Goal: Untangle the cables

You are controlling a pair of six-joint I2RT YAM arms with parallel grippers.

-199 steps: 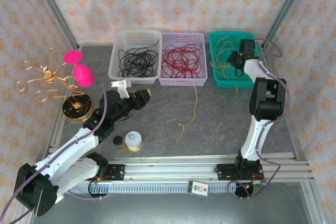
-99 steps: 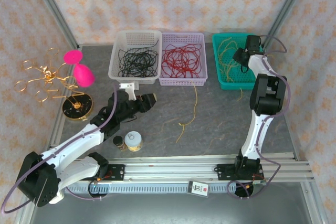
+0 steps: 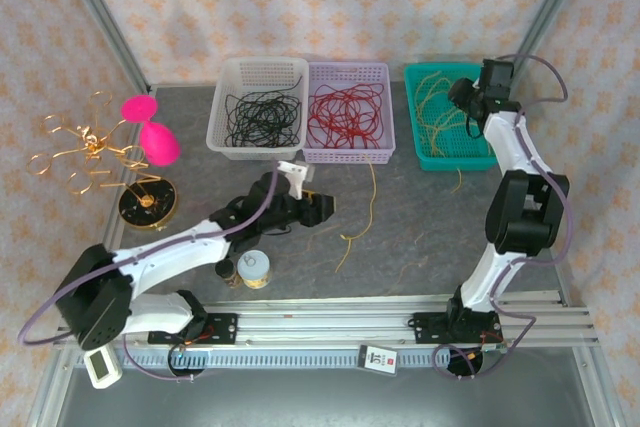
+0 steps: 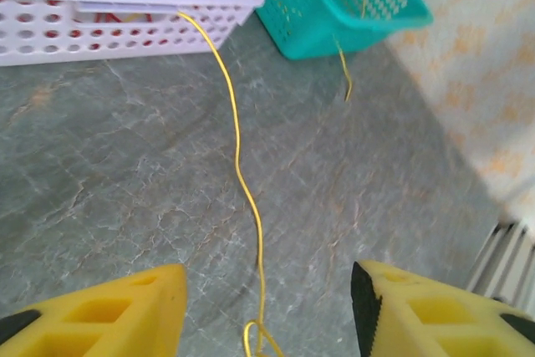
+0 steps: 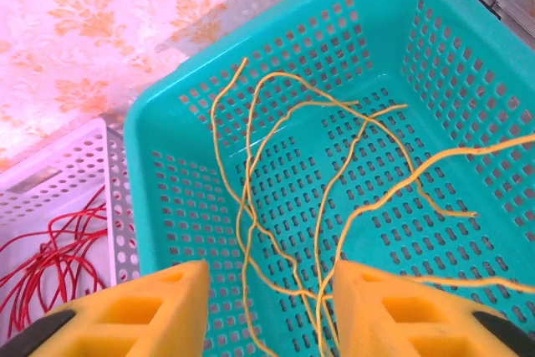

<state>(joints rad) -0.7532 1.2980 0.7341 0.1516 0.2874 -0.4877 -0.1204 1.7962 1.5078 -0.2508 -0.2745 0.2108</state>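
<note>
Cables (image 5: pixel 249 198) lie in the teal basket (image 5: pixel 142 206) under the right gripper (image 5: pixel 267 307), parted and empty; left gripper (image 4: pixel 267 311), likewise, is still above and short of a yellow strand (image 4: pixel 238 165).

My left arm lies low, stretched forward toward the middle, left gripper (image 3: pixel 318 209) with its jaws apart. My right arm stands tall and reaches far back, right gripper (image 3: pixel 463 97) likewise parted.

overhead camera looks down across the table (image 3: pixel 430 237); both wrist cameras sit close, sharing the teal basket (image 4: pixel 318 31).
</note>
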